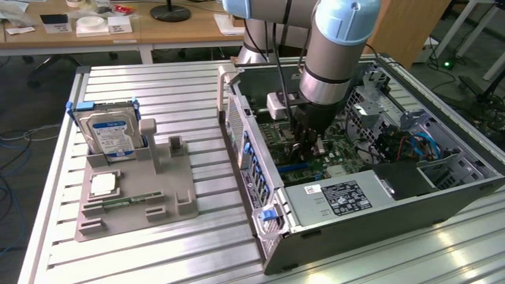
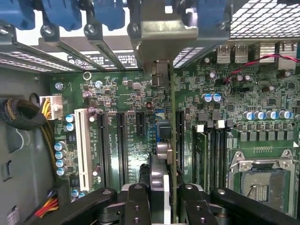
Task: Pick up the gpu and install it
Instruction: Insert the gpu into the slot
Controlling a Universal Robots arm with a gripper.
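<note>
My gripper (image 1: 306, 141) is down inside the open computer case (image 1: 261, 177), over the green motherboard (image 2: 126, 117). It is shut on the gpu (image 2: 171, 117), which the wrist view shows edge-on as a thin green board running away from the fingers (image 2: 138, 202). The card's silver end bracket (image 2: 161, 35) stands against the case's rear slot openings, beside the blue slot clips (image 2: 61, 11). The card's lower edge lies along a long blue expansion slot (image 2: 180, 136). Whether it is seated in the slot I cannot tell.
On the exterior view's left, a grey fixture (image 1: 170, 195) holds an upright silver hard drive (image 1: 110, 133) and a small square chip (image 1: 103, 184). Within the case are a power supply (image 1: 343, 198), drive cages (image 1: 442, 168), blue cables (image 1: 422, 142) and an empty CPU socket (image 2: 262, 180).
</note>
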